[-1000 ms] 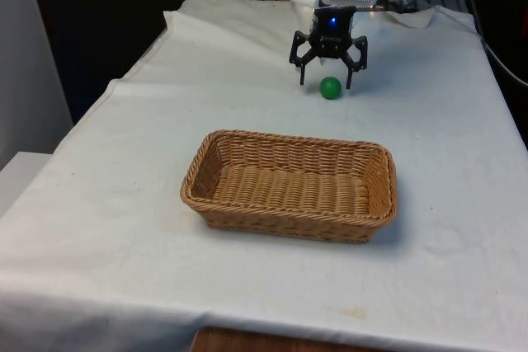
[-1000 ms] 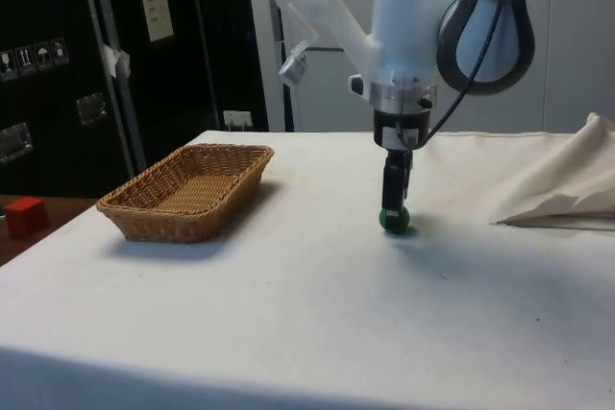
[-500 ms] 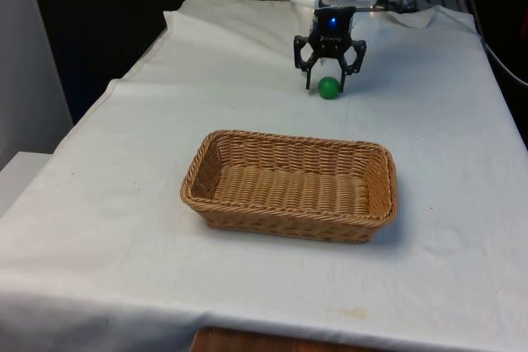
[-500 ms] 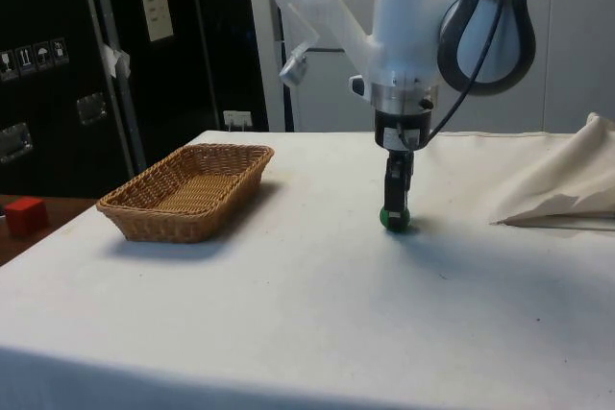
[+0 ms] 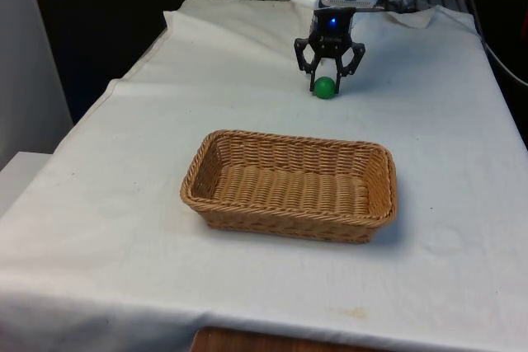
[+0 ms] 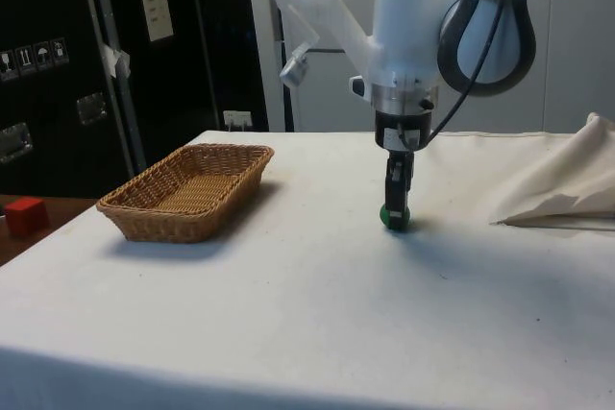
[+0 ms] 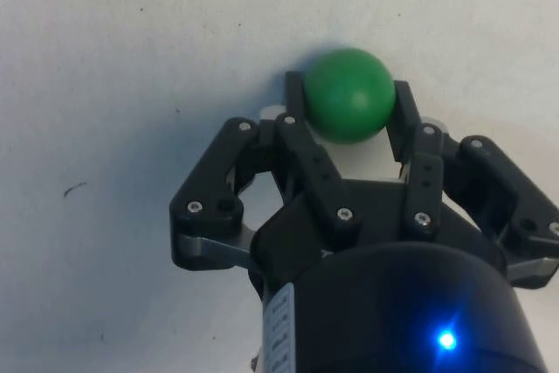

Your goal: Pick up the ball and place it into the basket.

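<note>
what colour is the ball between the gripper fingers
The ball is plain green, clearest in the wrist view.

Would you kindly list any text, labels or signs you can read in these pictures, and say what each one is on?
No text can be read.
Paper notice on the dark cabinet: print too small to read.
Row of small pictogram stickers on the cabinets at the side view's left: symbols, not legible as words.
White label strip on the gripper body: marks too blurred to read.
</note>
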`<state>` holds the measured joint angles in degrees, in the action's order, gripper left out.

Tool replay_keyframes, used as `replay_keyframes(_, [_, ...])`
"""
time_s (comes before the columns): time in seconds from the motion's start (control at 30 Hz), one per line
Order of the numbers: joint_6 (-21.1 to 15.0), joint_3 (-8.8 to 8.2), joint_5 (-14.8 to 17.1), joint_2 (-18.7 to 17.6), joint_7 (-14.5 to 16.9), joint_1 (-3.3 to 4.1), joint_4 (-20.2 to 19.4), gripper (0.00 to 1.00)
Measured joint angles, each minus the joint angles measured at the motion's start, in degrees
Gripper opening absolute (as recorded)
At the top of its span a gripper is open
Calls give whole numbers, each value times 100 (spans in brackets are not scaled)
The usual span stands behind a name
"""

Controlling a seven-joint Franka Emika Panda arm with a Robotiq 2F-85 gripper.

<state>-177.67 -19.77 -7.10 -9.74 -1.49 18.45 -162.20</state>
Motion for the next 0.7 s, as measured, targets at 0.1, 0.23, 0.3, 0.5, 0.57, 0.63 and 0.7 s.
replay_keyframes(0.1, [0, 0, 0, 0, 0, 0, 0, 1])
replay_keyframes(0.23, [52, 0, 0, 132, 6, 6, -11, 1])
replay_keyframes(0.3, [126, 0, 0, 252, 11, 6, -40, 1])
replay_keyframes(0.5, [481, -11, 0, 693, 52, 6, -86, 1])
replay_keyframes(0.57, [630, -11, -6, 854, 57, 6, -92, 1])
replay_keyframes(0.63, [854, -11, -11, 1100, 63, 6, -92, 1])
replay_keyframes(0.7, [997, -11, -11, 1261, 69, 6, -86, 1])
